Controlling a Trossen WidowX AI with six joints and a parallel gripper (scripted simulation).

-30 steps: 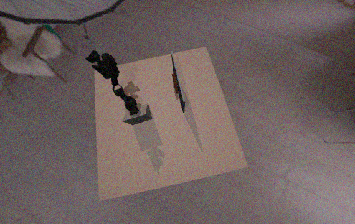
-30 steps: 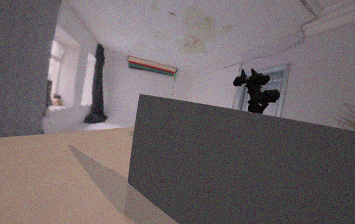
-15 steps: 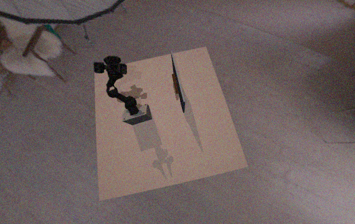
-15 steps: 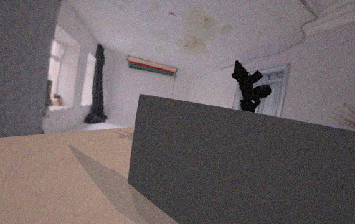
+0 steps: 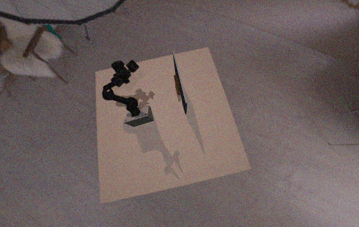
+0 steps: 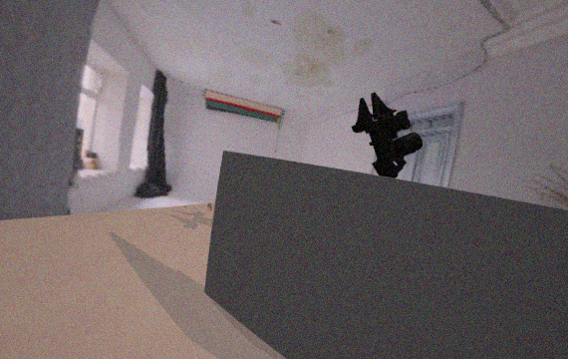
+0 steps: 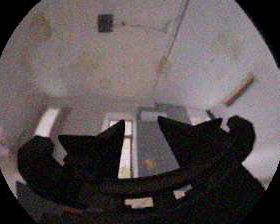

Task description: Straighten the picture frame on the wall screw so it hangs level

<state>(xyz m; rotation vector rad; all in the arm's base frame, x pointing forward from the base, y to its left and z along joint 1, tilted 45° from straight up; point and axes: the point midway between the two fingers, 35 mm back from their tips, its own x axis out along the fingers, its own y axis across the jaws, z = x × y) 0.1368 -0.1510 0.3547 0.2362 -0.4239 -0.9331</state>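
The picture frame (image 5: 177, 85) shows as a thin brown edge on the arm's side of the upright wall panel (image 5: 184, 107) (image 6: 389, 259). From above, its tilt cannot be told. In the exterior view the panel's back hides the frame, and the screw and notched strip are not visible. My gripper (image 5: 125, 66) (image 6: 368, 97) (image 7: 141, 120) is partly open with nothing between its fingers. It points upward, well away from the frame, and in the exterior view it shows above the panel's top edge. The wrist view shows the ceiling and room walls, not a clear view of the frame.
The arm's base (image 5: 139, 120) stands on the light wooden table top (image 5: 119, 176) (image 6: 25, 279), on the same side of the panel as the frame. The panel stands upright across the table and casts a long shadow. Chairs and another table are beyond the upper left edge.
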